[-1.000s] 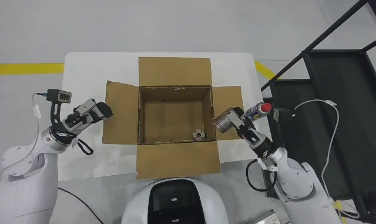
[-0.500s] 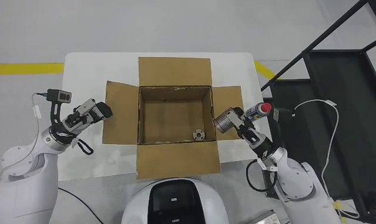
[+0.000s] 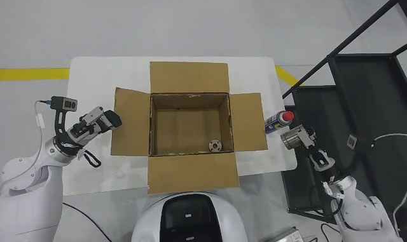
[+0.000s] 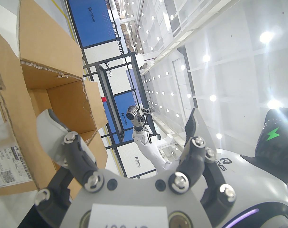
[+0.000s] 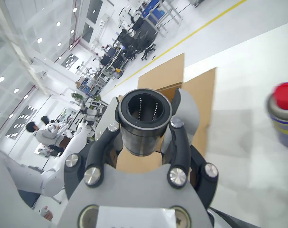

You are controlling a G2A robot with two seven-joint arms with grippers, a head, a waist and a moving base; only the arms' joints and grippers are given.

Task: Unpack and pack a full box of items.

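A cardboard box (image 3: 189, 73) sits open on the white table (image 3: 95, 77), all four flaps spread flat. On its floor, near the corner closest to the robot on the right side, lies one small flanged metal ring (image 3: 215, 144). The right gripper (image 5: 147, 110) is clamped around a linear bearing (image 5: 141, 129) (a steel sleeve whose open bore faces away from the wrist). In the top view it is at the table's right edge, beside a dark metal platform (image 3: 356, 115). A spray can (image 3: 279, 120) with a red cap rests on the table just beside the right flap, near that gripper but apart from it. The left gripper (image 4: 120, 119) is spread wide with nothing between its fingers, off the box's left flap.
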